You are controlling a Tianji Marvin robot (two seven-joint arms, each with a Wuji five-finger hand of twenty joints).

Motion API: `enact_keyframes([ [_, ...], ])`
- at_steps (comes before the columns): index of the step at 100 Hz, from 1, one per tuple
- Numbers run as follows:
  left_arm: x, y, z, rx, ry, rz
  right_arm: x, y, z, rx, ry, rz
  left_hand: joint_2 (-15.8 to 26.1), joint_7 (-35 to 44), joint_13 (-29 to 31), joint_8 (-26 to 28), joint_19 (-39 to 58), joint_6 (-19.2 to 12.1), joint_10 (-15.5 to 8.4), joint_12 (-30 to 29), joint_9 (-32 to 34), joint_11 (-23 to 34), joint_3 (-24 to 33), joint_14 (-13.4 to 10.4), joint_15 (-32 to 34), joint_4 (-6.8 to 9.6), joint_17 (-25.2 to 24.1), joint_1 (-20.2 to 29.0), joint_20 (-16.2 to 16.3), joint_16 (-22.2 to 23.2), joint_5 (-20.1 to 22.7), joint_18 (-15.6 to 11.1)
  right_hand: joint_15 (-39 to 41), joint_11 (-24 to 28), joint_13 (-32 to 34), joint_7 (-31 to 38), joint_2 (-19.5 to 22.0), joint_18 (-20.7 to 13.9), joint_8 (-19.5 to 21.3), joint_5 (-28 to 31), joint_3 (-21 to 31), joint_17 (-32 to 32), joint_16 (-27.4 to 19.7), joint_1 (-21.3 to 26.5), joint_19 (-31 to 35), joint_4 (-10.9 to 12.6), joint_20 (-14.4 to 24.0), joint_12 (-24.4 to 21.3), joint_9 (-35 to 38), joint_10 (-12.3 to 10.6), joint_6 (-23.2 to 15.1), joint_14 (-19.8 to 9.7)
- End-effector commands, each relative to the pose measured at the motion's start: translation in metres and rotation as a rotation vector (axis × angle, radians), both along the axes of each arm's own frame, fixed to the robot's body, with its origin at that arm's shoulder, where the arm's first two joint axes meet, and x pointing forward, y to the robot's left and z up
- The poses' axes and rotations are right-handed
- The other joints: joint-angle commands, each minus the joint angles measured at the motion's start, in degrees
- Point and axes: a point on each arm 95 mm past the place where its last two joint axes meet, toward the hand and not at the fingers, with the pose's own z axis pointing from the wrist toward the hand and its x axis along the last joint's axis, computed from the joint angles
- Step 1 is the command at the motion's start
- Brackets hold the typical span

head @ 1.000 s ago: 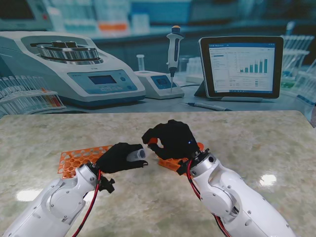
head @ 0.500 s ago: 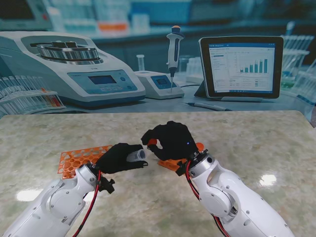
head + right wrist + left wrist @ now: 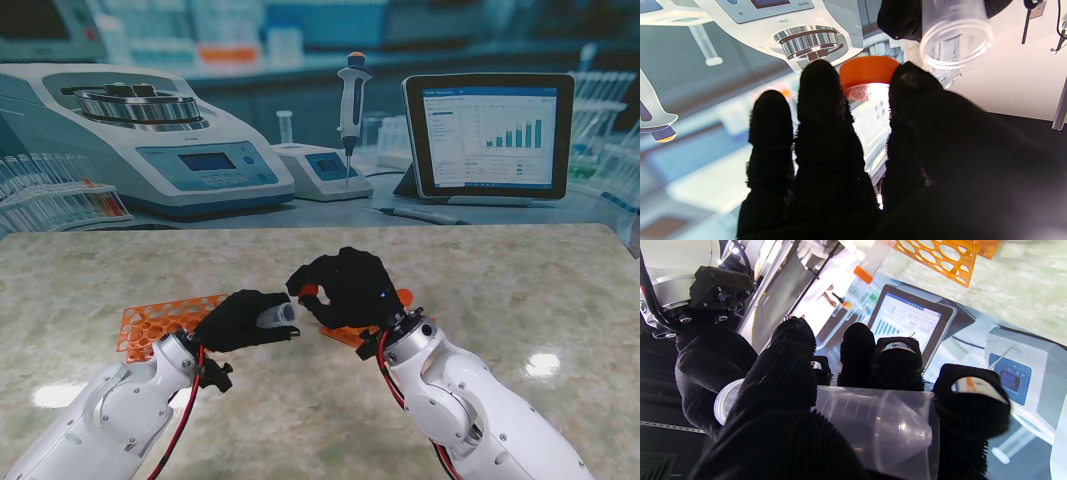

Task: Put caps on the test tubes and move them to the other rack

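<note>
Right robot hand (image 3: 345, 285) edged back (slightly); orange cap (image 3: 867, 71) near tube (image 3: 873, 426).

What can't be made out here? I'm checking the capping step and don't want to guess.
- Right rack: stand view, mostly hidden under the right hand; its slots can't be seen.
- Left rack: stand view, the left hand covers its right end.
- Tube: left wrist view, part of it near the mouth is hidden behind a finger.
- Cap: right wrist view, fingertips hide its lower part; whether it lines up with the tube's mouth is unclear.
</note>
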Motion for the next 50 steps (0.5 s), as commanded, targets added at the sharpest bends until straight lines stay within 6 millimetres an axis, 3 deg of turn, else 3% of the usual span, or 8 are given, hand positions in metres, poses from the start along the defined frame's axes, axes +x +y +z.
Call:
enact_keyframes([
  [1,-0.001,-0.001,0.001,0.001,0.000,-0.004,-0.006,0.003,0.000,0.013,-0.002,0.011,3.0,4.0,0.6,2.6,4.5,-3.0,-2.1,-0.1,0.0,-0.5,0.1,-1.1,-0.6,-0.72,1.0,0.3,-1.3,-0.4,0.5,-1.8,1.0,6.1,1.5,0.9,1.7,-0.7,1.2,2.6,11.1,0.4,-0.7,10.0,1.3,3.5,0.3,1.3,6.5,-10.6,0.2,-2.5],
  [50,-0.001,-0.001,0.001,-0.001,0.000,-0.004,-0.020,0.008,-0.002,0.038,-0.015,0.034,3.0,4.0,0.6,2.7,4.4,-3.1,-2.1,-0.1,0.0,-0.6,0.0,-1.1,-0.6,-0.71,1.0,0.3,-1.2,-0.4,0.4,-1.8,1.0,6.1,1.5,0.9,1.8,-0.7,1.2,2.6,11.1,0.4,-0.7,9.9,1.3,3.5,0.3,1.3,6.4,-10.8,0.2,-2.6],
])
